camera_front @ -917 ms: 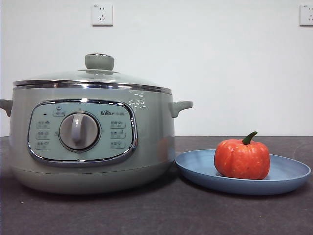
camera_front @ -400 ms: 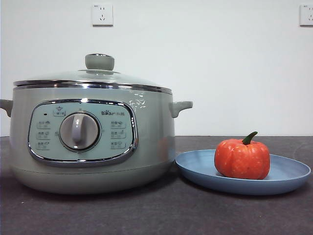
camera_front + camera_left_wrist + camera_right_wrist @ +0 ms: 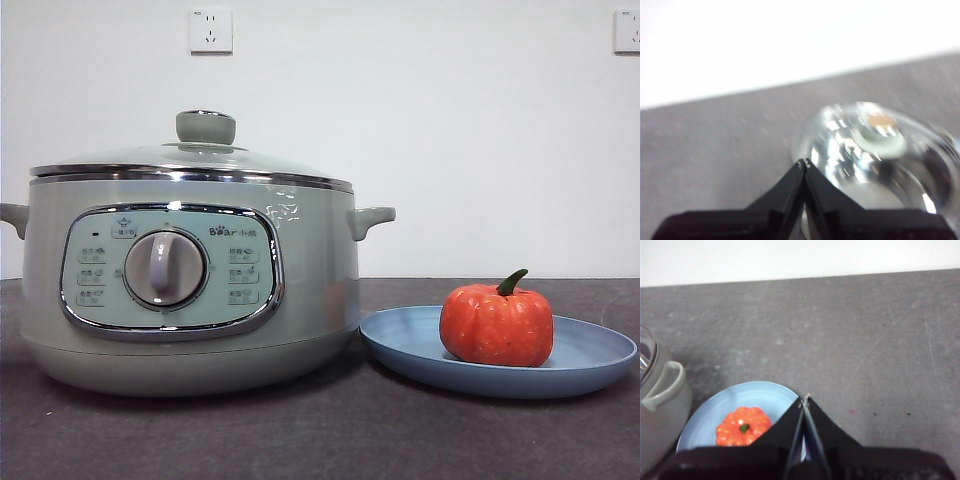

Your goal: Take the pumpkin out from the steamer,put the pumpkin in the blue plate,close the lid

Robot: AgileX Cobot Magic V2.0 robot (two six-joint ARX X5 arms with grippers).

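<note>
**A:** What does the surface look like?

**B:** A dark grey, matte tabletop (image 3: 320,430), faintly speckled and scratched in the right wrist view. Behind it is a plain white wall (image 3: 450,130) with a socket (image 3: 210,30) above the pot and another socket (image 3: 627,30) at the far right edge.

**A:** And the things on it?

**B:** The steamer (image 3: 190,290) stands on the left of the front view, its dial panel facing the camera. The lid (image 3: 190,160) sits closed on its chrome rim, knob upright. Just beside it on the right lies the blue plate (image 3: 590,355), its rim close to the pot's base; whether they touch, I cannot tell. The pumpkin (image 3: 496,325) rests on the plate, stem up.

**A:** The arms?

**B:** Neither shows in the front view. The left pincer (image 3: 804,162) hangs above the tabletop next to the lid, which is blurred and glinting below; its jaws are pressed together at the tips, holding nothing. The right pincer (image 3: 804,400) hovers above the plate's edge, near the pumpkin but apart from it, jaws likewise together and empty.
</note>
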